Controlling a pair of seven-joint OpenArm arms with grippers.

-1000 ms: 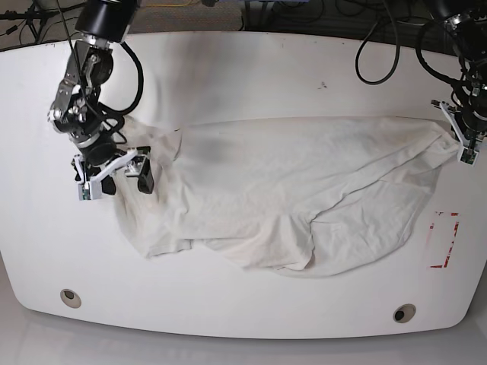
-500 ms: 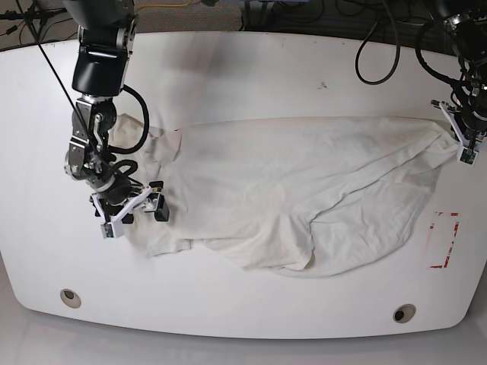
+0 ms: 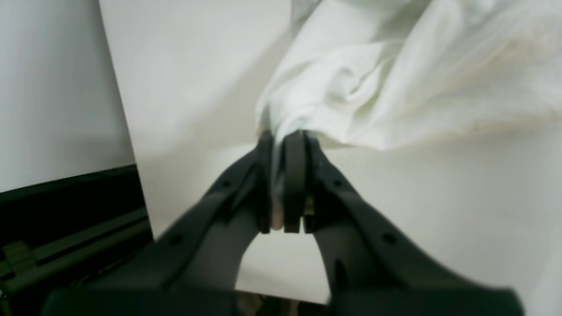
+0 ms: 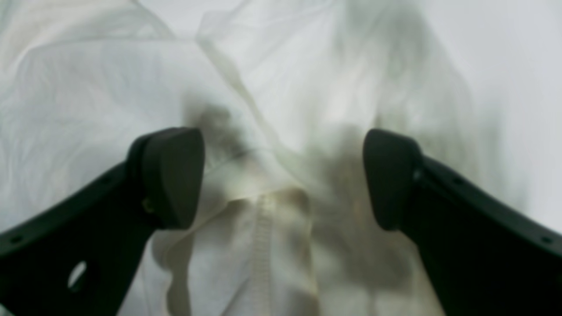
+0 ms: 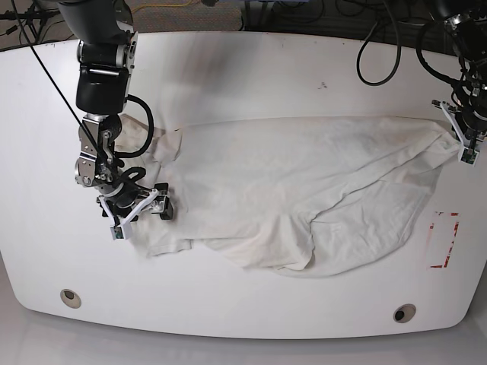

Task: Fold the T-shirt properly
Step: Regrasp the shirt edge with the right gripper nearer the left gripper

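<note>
Change: right gripper (image 5: 139,214), black claw w/ white trim, has dropped from the upper sleeve area to the lower-left hem of the off-white wrinkled cotton T-shirt (image 5: 304,198); claw spread wide, straddling the seam, nothing pinched yet. Judged: lining up a second grab before folding. Shirt lies spread across the white table (image 5: 251,68). Left gripper (image 5: 464,144): pressed together on shirt's right edge. Count: 1 shirt, 2 grippers, 1 table.

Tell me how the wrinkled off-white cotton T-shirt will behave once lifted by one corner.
The wrinkled off-white cotton T-shirt likely hangs limp: it lies creased and slack. Where the left gripper pinches it, the cloth bunches, so it probably drapes and drags rather than holding shape.
</note>
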